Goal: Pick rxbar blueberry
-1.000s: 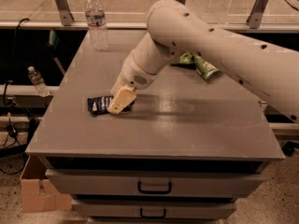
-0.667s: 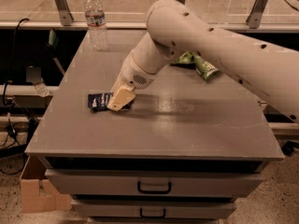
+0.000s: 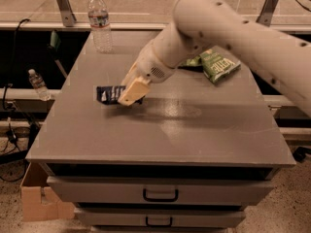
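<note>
Camera view, tool (image 3: 132, 94) at rxbar blueberry (image 3: 107, 94)

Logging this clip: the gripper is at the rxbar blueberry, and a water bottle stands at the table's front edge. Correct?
No. The camera view shows the water bottle at the table's back edge; the gripper is at the rxbar blueberry.

Gripper (image 3: 130, 93) is at the right end of the rxbar blueberry (image 3: 108, 94), left-centre of the tabletop (image 3: 194, 135); it looks like tan matt plastic. Arm shell (image 3: 233, 38): smooth cream plastic, slight sheen. Bar wrapper: dark glossy film, white print. Tabletop: grey, smooth, semi-matt (faint glare patch mid-surface). Water bottle (image 3: 99, 22): clear plastic. Chip bag (image 3: 219, 64): green glossy film, crinkled. Drawer fronts (image 3: 97, 191): grey, smooth, painted look. Box (image 3: 36, 198) on the floor: raw brown cardboard, matt.
</note>
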`<state>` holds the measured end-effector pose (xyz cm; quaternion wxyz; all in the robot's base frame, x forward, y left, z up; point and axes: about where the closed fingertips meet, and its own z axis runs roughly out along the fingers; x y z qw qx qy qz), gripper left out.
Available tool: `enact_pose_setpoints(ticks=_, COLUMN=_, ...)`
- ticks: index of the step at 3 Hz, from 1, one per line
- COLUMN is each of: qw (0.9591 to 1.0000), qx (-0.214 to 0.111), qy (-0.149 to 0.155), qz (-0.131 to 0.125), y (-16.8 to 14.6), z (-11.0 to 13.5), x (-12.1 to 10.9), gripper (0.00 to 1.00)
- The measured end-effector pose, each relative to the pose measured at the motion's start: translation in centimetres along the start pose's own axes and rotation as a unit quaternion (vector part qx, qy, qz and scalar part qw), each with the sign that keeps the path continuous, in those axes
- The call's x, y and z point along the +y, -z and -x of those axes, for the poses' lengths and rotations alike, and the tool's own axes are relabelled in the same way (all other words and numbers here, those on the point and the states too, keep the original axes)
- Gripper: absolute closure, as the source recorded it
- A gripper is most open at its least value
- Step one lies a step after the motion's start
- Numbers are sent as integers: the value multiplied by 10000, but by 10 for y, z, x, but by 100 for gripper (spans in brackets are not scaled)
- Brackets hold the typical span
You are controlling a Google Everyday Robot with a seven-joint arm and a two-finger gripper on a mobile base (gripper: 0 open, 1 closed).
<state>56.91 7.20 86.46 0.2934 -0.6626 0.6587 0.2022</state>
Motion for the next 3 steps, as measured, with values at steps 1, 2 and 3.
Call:
enact_pose_setpoints(ticks=1, qw=9954, qx=-935, qy=92, qz=-161, y=59, z=30, x=-13, gripper=100)
enact_pose_setpoints(ticks=2, qw=9926, qx=-1183, qy=113, qz=-230, y=75, z=46, x=-17, gripper=100)
enact_pose_setpoints(ticks=3, qw=9929, qx=-1161, qy=114, qz=-218, y=73, z=45, x=-17, gripper=100)
